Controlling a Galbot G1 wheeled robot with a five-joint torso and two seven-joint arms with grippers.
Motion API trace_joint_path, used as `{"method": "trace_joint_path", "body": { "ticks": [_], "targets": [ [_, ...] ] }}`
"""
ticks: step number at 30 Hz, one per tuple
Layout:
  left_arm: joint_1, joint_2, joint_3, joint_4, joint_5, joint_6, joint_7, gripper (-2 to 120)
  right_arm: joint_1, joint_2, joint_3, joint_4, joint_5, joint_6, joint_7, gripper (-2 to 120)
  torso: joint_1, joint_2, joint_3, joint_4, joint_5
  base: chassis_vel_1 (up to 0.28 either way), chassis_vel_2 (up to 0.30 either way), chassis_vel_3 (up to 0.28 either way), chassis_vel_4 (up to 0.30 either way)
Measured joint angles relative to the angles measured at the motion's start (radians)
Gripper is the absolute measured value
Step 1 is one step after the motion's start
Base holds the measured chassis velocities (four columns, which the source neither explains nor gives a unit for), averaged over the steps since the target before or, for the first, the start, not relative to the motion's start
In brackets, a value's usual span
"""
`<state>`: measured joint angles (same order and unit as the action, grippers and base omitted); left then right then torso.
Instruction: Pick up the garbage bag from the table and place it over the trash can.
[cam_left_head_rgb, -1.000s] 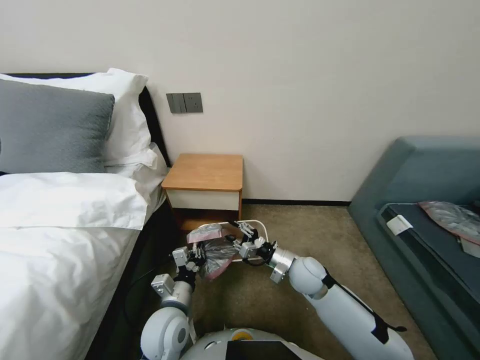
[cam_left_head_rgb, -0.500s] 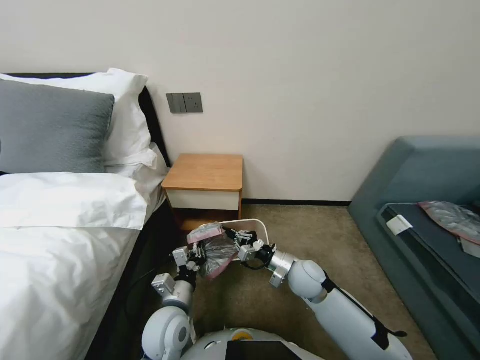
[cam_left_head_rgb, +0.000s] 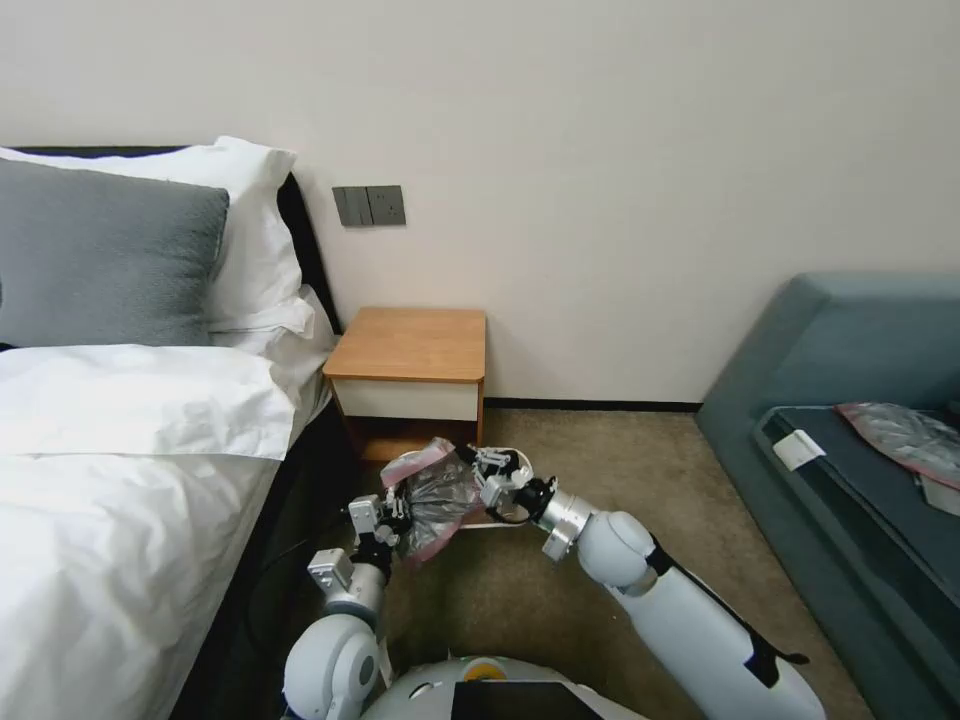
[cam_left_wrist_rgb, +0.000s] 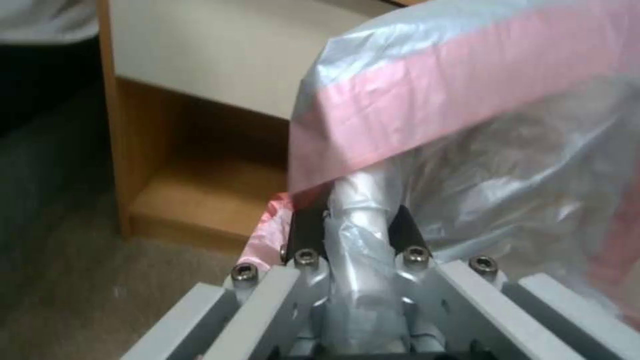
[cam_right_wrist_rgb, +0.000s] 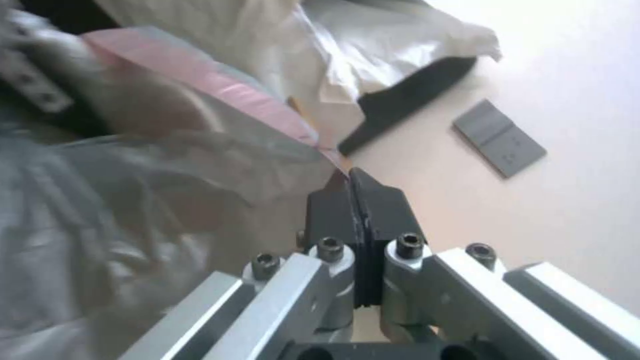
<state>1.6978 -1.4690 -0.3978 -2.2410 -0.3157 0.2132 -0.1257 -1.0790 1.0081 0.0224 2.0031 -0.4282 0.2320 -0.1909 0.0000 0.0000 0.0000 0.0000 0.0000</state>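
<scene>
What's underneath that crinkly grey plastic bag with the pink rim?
Under the crinkly grey pink-rimmed garbage bag, a strip of the bin's cream rim shows on the carpet. The rest of the bin is covered. The left gripper and right gripper each pinch the bag.

No readable text, label, brand, number or sign anywhere.
</scene>
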Motion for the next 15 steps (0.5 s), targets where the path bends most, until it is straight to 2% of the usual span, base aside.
{"method": "trace_joint_path", "body": {
  "ticks": [6, 8, 12, 14, 15],
  "targets": [
    [0.015, 0.014, 0.009, 0.016, 0.1, -0.067, 0.054, 5, 0.043, -0.009, -0.006, -0.026, 0.059, -0.033, 0.003, 0, 0.0, 0.0, 0.0, 0.0, 0.0, 0.0, 0.0, 0.0, 0.0],
    [0.022, 0.015, 0.005, 0.032, 0.173, -0.131, 0.088, 5, 0.067, -0.024, -0.012, -0.047, 0.099, -0.053, 0.003, 0, 0.0, 0.0, 0.0, 0.0, 0.0, 0.0, 0.0, 0.0, 0.0],
    [0.026, 0.017, 0.0, 0.039, 0.206, -0.163, 0.105, 5, 0.077, -0.035, -0.016, -0.055, 0.133, -0.071, 0.003, 0, 0.0, 0.0, 0.0, 0.0001, 0.0, 0.0, 0.0, 0.0, 0.0],
    [0.026, 0.016, -0.032, 0.063, 0.301, -0.255, 0.151, 5, 0.097, -0.069, -0.023, -0.063, 0.212, -0.122, 0.004, 0, 0.0, 0.0, 0.0, 0.0, -0.0001, 0.0, 0.0, 0.0, 0.0],
    [0.026, 0.016, -0.032, 0.063, 0.301, -0.255, 0.151, 5, 0.097, -0.069, -0.023, -0.063, 0.212, -0.122, 0.004, 0, 0.0, 0.0, 0.0, 0.0, -0.0001, 0.0, 0.0, 0.0, 0.0]
  ]
}}
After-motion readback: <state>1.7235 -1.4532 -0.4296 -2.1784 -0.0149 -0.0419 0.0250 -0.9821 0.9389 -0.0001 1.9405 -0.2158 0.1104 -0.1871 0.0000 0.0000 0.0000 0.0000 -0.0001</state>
